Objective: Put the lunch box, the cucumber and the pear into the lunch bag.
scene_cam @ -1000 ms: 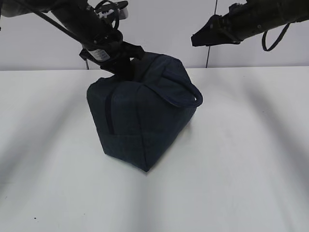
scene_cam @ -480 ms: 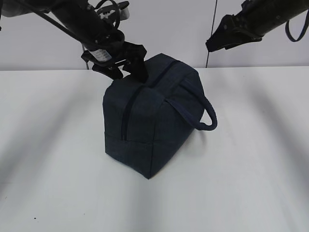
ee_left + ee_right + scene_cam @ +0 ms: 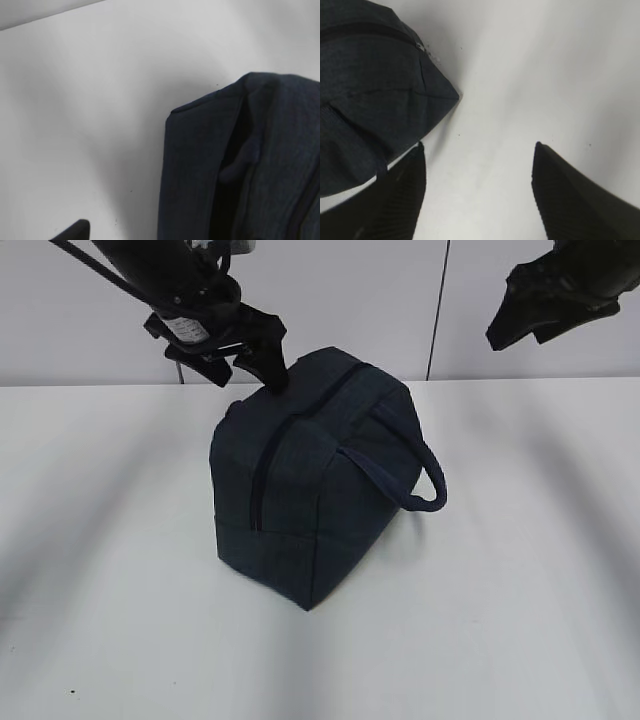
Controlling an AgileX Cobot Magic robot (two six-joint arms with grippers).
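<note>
**Bag zipped, both grippers off**

Nearest you, the boxy dark navy fabric lunch bag [image 3: 310,480] stands zipped on the white table [image 3: 520,620], presumably loaded. Behind it, left gripper [image 3: 252,358] hangs open, empty, beside its top. Farthest, right gripper [image 3: 479,192] open, empty, well clear.

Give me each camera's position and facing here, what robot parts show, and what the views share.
Exterior: in front of the table, slanting down at the lunch bag; left tool above the bag's top left, right tool raised at upper right.
Left wrist: on the left arm, looking down at the bag's end; only a dark tool tip shows at the bottom edge.
Right wrist: on the right arm, looking down past both open fingers at the table, with the bag upper left.
Shared: all three see the bag and the white table.
</note>
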